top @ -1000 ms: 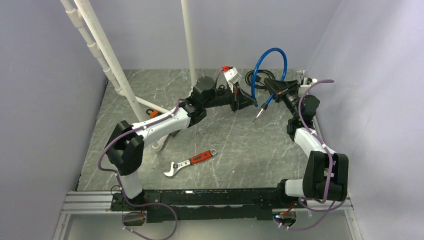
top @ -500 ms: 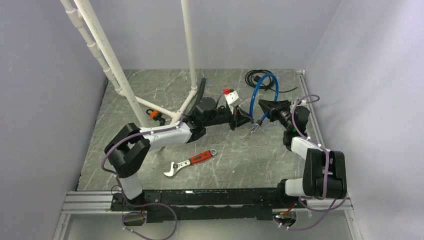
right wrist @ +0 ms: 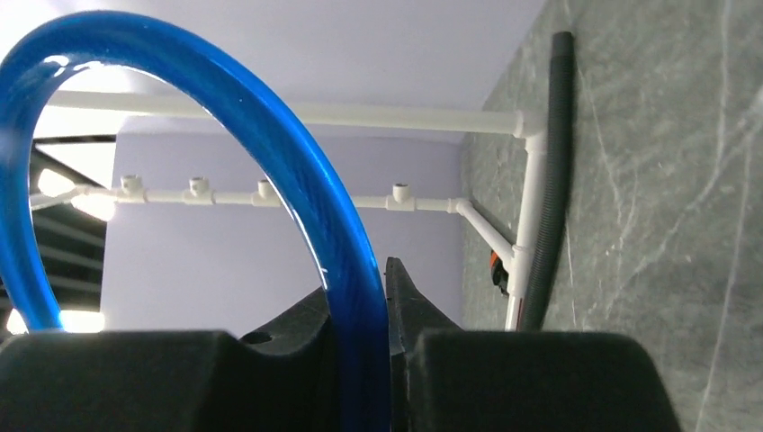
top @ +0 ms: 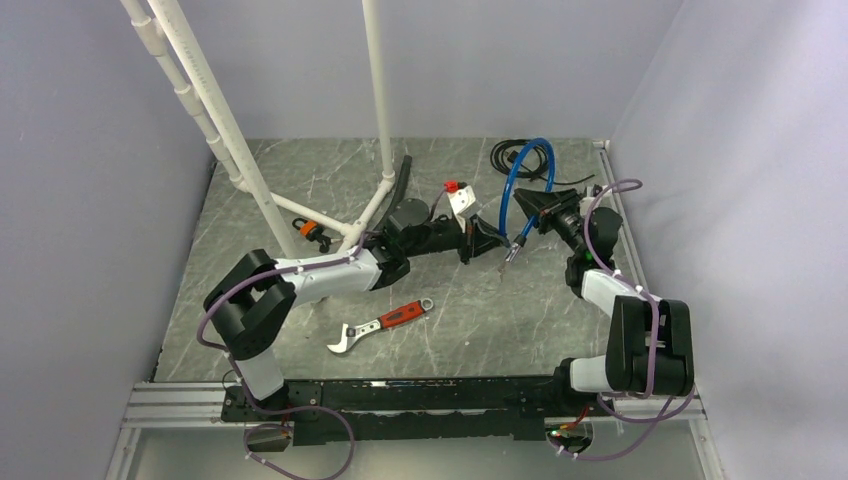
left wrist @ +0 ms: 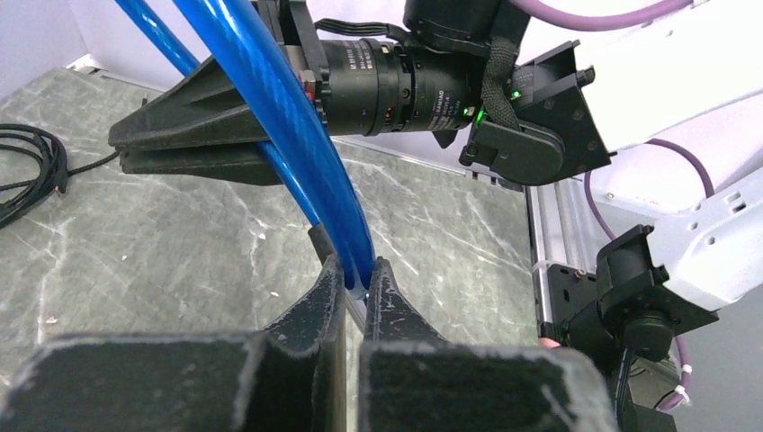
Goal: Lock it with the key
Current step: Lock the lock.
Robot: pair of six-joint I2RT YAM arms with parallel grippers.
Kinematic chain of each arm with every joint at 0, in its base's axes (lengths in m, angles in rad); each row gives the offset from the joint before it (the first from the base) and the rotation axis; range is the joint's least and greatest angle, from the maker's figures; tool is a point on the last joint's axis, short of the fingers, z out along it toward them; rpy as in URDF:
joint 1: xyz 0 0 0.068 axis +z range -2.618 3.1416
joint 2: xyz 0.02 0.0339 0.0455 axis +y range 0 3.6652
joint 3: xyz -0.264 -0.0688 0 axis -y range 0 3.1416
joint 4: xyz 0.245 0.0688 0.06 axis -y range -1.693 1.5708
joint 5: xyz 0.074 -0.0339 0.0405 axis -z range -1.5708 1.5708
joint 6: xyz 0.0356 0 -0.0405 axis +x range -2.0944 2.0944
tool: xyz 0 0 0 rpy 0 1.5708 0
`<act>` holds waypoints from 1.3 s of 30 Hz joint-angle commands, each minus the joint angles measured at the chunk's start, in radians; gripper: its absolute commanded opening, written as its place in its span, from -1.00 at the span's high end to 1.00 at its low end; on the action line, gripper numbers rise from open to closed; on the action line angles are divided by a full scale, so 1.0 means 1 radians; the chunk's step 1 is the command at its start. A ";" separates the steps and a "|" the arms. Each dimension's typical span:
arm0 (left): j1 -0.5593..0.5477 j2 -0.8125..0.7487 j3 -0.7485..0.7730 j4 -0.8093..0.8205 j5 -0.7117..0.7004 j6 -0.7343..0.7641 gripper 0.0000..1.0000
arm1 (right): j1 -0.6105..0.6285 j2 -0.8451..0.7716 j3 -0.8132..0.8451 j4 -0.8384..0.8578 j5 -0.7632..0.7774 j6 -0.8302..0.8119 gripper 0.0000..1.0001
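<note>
The blue cable lock (top: 508, 188) is held up above the table (top: 450, 310), towards its far right; it is pinched by the closed left gripper (left wrist: 353, 274); it is likewise clamped by the right gripper (right wrist: 362, 290).

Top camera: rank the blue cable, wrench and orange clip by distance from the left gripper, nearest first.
1. Blue cable, pinched in the left gripper itself.
2. Wrench, toward the near edge, leftward.
3. Orange clip, far left by the white pipes.
</note>
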 commanded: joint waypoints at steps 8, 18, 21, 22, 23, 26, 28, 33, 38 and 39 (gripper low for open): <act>0.039 -0.017 0.099 -0.201 0.076 -0.012 1.00 | 0.009 -0.065 0.085 0.288 -0.066 -0.071 1.00; 0.072 -0.016 0.225 -0.320 0.138 -0.098 0.99 | 0.009 -0.057 0.099 0.307 -0.097 -0.134 1.00; 0.077 -0.016 0.243 -0.345 0.148 -0.099 0.96 | 0.009 -0.054 0.106 0.308 -0.093 -0.129 1.00; 0.079 -0.016 0.245 -0.348 0.150 -0.100 0.95 | 0.009 -0.051 0.110 0.310 -0.093 -0.127 1.00; 0.081 -0.016 0.246 -0.347 0.149 -0.105 0.94 | 0.009 -0.049 0.114 0.314 -0.095 -0.128 1.00; 0.098 -0.015 0.257 -0.346 0.150 -0.139 0.86 | 0.009 -0.047 0.123 0.323 -0.107 -0.139 1.00; 0.111 -0.013 0.268 -0.340 0.175 -0.161 0.83 | 0.009 -0.047 0.120 0.325 -0.117 -0.149 1.00; 0.117 -0.019 0.295 -0.366 0.196 -0.174 0.81 | 0.009 -0.046 0.121 0.323 -0.130 -0.170 1.00; 0.119 -0.019 0.308 -0.391 0.199 -0.170 0.76 | 0.009 -0.044 0.131 0.314 -0.149 -0.201 1.00; 0.119 -0.019 0.311 -0.395 0.203 -0.166 0.74 | 0.009 -0.044 0.131 0.314 -0.152 -0.203 1.00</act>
